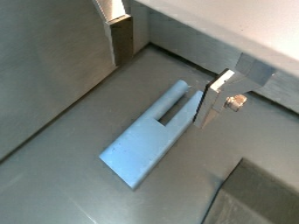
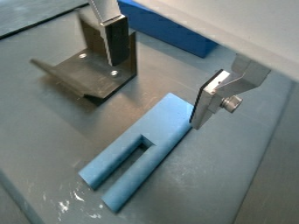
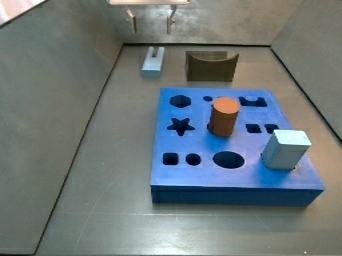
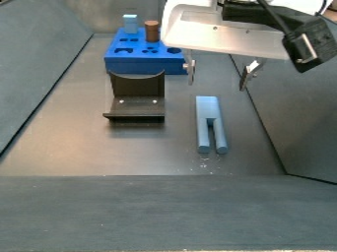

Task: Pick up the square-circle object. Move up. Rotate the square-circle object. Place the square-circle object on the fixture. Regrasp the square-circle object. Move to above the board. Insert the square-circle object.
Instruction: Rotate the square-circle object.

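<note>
The square-circle object [image 4: 210,123] is a slim pale blue peg lying flat on the grey floor, also seen in a side view [image 3: 154,60] and in both wrist views [image 1: 152,133] [image 2: 135,153]. My gripper [image 4: 219,74] hangs open above its far end, with nothing between the fingers [image 2: 211,101]. The same gripper [image 3: 154,15] shows at the top edge in a side view, and open in both wrist views [image 1: 170,66] [image 2: 162,70]. The fixture [image 4: 136,103] [image 3: 210,66] [image 2: 82,74] stands beside the peg. The blue board [image 3: 234,170] [image 4: 142,61] [image 2: 176,35] lies beyond the fixture.
An orange cylinder [image 3: 223,117] [image 4: 152,30] and a pale cube [image 3: 285,149] [image 4: 129,20] stand on the board. Grey walls [image 3: 80,70] enclose the floor on all sides, and the peg lies close to one wall [image 1: 211,39].
</note>
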Robot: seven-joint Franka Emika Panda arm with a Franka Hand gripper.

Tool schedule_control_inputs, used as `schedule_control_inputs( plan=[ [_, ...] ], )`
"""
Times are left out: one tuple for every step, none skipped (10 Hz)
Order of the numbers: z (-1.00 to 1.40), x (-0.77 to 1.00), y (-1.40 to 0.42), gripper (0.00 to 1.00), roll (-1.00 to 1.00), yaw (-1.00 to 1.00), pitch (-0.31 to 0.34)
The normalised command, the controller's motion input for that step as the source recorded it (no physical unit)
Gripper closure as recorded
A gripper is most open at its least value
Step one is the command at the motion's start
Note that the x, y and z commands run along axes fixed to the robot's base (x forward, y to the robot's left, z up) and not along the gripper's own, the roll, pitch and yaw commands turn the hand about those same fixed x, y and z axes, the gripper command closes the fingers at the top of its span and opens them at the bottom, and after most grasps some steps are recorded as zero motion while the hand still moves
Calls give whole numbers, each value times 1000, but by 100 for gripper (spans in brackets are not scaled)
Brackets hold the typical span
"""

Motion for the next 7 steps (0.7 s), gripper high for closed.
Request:
schedule_control_inputs(
  plan=[
    [-35,26,-5,0,0,416,1],
    [-35,26,-5,0,0,272,1],
    [-1000,0,0,0,0,0,0],
    [-1000,11,2,0,3,-52,-18],
    [-1000,20,1,0,-3,-51,-34],
    [-1000,24,3,0,-10,-45,-40],
    [-1000,32,5,0,-29,-31,-47]
  ],
)
